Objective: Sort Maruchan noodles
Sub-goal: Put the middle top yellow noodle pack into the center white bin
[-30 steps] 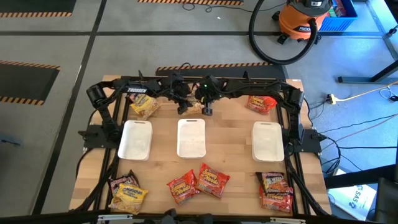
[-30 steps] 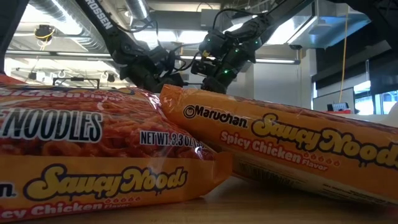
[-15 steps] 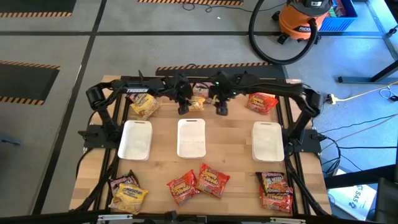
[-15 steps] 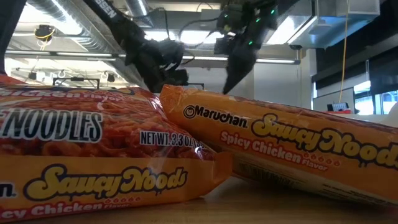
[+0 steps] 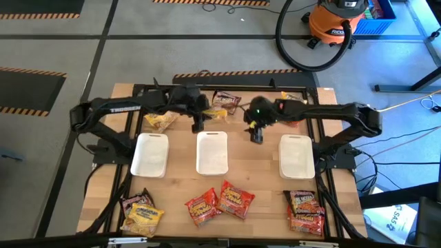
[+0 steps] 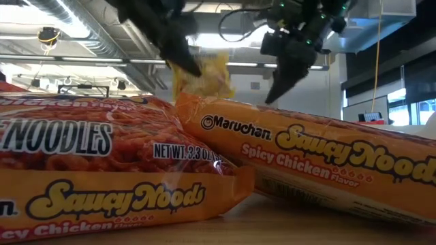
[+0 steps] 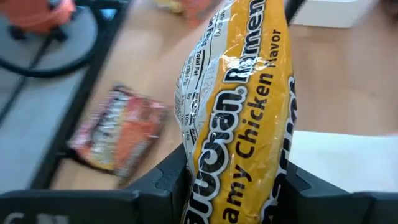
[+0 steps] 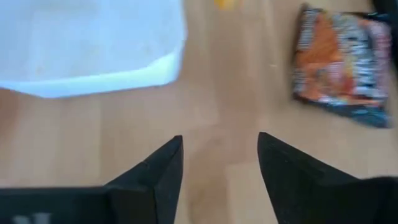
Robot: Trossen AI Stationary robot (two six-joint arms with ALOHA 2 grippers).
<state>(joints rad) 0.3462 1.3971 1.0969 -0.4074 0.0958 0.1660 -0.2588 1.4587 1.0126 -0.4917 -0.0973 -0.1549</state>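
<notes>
My left gripper [image 5: 198, 118] is at the far middle of the table, shut on a yellow Maruchan noodle packet [image 7: 239, 106] that shows raised in the low view [image 6: 201, 75]. My right gripper [image 8: 221, 168] stands open over bare wood between the middle tray [image 5: 212, 153] and the right tray [image 5: 296, 156], with nothing between its fingers. A dark packet [image 5: 226, 101] lies flat at the far edge. Another yellow packet [image 5: 158, 121] lies far left, and a red one [image 5: 293, 110] far right is partly under the right arm. My left gripper pinches the yellow packet between its two fingers [image 7: 171, 180] at one end [image 7: 205, 186]. The fingers lie across the packet's width, and its printed face bulges between them. The rest of the packet reaches out beyond the fingertips, clear of the table.
Three white trays stand in a row across the table's middle, the left one [image 5: 150, 153] below the left arm. Several packets lie along the near edge: dark and yellow [image 5: 141, 211], two orange [image 5: 220, 202], red and dark [image 5: 305, 211]. An orange vacuum [image 5: 336, 22] is on the floor beyond.
My right gripper has drawn away from the yellow packet, going toward the table's right and near edges. My left gripper has kept hold of the packet and raised it, so it now shows above the near packets in the low view. The dark packet at the far edge is uncovered.
</notes>
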